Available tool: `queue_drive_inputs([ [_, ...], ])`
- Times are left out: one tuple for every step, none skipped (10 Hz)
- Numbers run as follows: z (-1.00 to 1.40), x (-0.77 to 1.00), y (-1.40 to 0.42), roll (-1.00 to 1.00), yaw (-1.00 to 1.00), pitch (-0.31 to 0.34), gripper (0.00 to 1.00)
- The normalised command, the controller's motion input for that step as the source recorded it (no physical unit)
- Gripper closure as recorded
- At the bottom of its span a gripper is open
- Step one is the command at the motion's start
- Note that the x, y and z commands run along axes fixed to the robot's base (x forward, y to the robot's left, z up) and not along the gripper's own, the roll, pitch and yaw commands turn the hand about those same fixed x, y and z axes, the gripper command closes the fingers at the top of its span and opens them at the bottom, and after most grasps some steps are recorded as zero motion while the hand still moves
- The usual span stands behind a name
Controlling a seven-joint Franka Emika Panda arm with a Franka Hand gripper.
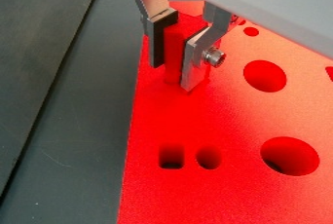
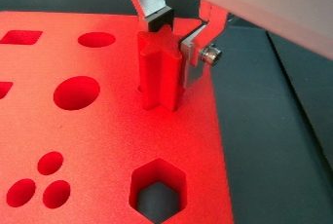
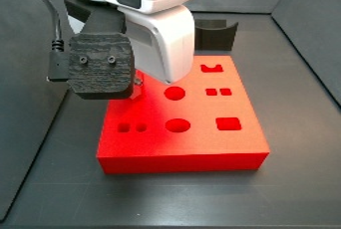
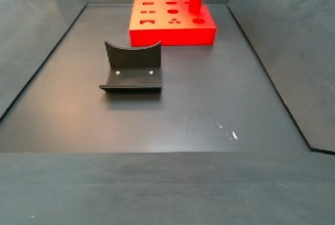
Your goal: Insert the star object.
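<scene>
Gripper (image 2: 176,35) above the red block (image 2: 104,140), its fingers (image 2: 155,16) pinching the upper part of the star peg (image 2: 160,72). The peg stands upright, its lower end meeting the block's top face near one edge; a side view shows the same pose, peg (image 4: 195,4) vertical near the middle of the block's (image 4: 170,25) side edge. The vertical hold presumably keeps the peg's axis in line with a hole, so that it can be pressed straight down.

Whether the peg's tip already sits in a hole or merely rests on the face cannot be told: in both wrist views the contact is red on red, and in the first the peg (image 1: 182,48) shows only as a sliver between the fingers. The star end face is visible in the second wrist view. In a side view the arm's black camera mount covers gripper and peg almost entirely, along with part of the block (image 3: 186,133). The block's other holes, round, square and hexagonal (image 2: 159,191), lie open.

The fixture (image 4: 131,67) stands well apart on the dark surface (image 4: 197,102), unused here.
</scene>
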Motion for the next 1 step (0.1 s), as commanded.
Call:
queue_drive_inputs([
  [0.0,0.0,0.0,0.0,0.0,0.0,1.0],
])
